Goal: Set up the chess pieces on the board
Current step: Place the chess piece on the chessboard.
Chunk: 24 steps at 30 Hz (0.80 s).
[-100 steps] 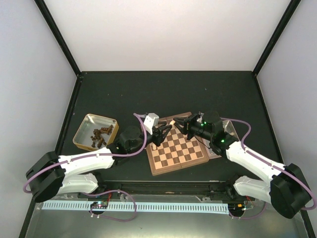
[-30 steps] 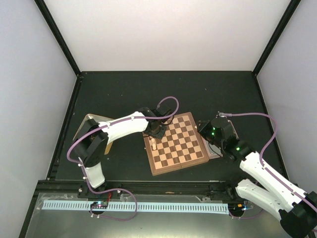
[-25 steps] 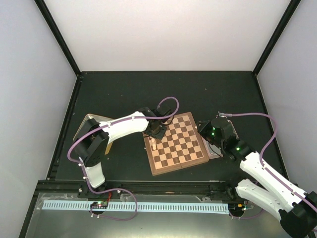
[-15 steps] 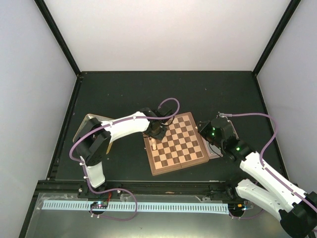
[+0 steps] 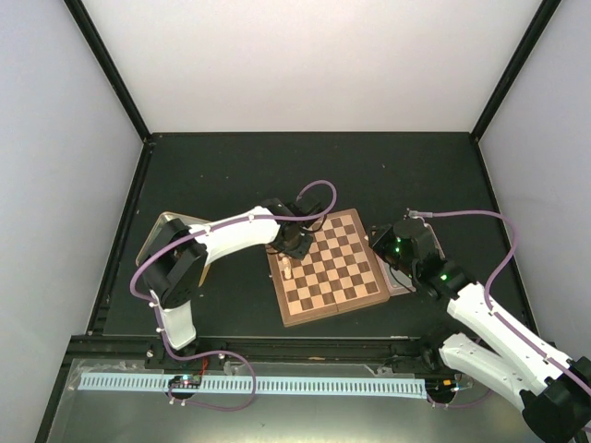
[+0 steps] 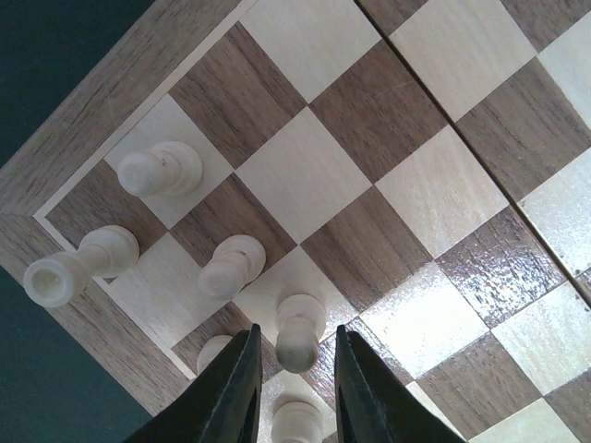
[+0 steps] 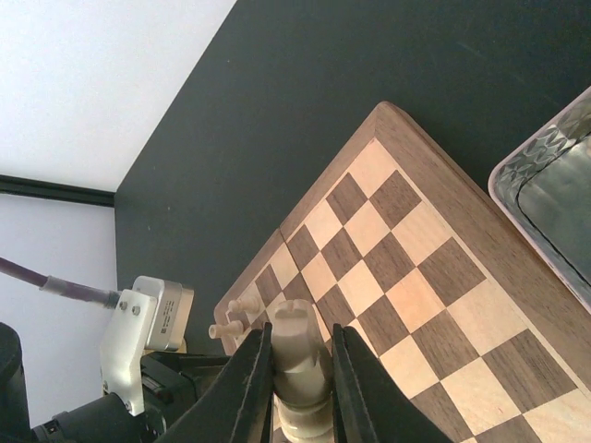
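We see the left gripper [image 6: 294, 334] low over the far-left corner of the board [image 5: 337, 277], its fingers [image 6: 231, 397] spread slightly. An upright pale pawn [image 6: 297, 340] stands between them, and neither finger touches it. More pale chess pieces [image 6: 162, 169] stand on the squares by that corner. The rest of the board that we can see is bare. The right gripper [image 7: 300, 330] is beside the board's right edge, near a clear tray [image 7: 554, 175], and it pinches a pale piece [image 7: 297, 355] firmly between both fingers, held clear of the squares. The board lies slightly turned in the middle of the dark desk [image 5: 231, 175], between the two arms.
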Each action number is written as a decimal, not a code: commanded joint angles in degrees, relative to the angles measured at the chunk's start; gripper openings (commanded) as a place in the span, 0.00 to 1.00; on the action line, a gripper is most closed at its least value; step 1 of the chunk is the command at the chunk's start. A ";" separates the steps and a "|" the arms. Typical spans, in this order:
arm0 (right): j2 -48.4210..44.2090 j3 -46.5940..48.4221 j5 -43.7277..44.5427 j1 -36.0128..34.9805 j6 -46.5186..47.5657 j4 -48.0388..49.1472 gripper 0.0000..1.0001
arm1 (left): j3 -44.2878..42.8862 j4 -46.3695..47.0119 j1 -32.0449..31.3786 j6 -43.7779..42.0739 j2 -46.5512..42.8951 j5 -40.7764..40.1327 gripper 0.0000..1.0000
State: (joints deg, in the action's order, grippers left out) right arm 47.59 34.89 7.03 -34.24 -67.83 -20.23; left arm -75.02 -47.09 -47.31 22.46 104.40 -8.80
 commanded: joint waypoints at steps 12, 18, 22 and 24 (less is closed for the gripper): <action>-0.57 1.29 -0.48 0.29 6.45 3.17 0.15 | -2.58 0.38 0.19 -0.62 -6.55 0.24 0.33; 0.71 0.09 -8.66 0.27 10.85 13.91 0.14 | 3.77 12.97 0.19 -1.27 -19.01 5.93 0.42; 3.90 -0.05 -16.83 0.32 3.90 21.45 0.13 | 13.67 30.96 0.11 -2.29 -27.81 14.61 0.56; 6.73 0.27 -20.74 0.29 -1.18 24.58 0.12 | 18.10 38.18 0.11 -2.94 -30.50 18.18 0.63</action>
State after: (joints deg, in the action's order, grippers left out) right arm 50.63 34.89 -4.23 -34.24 -61.87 -5.58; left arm -63.94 -27.73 -47.31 21.26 77.87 -0.34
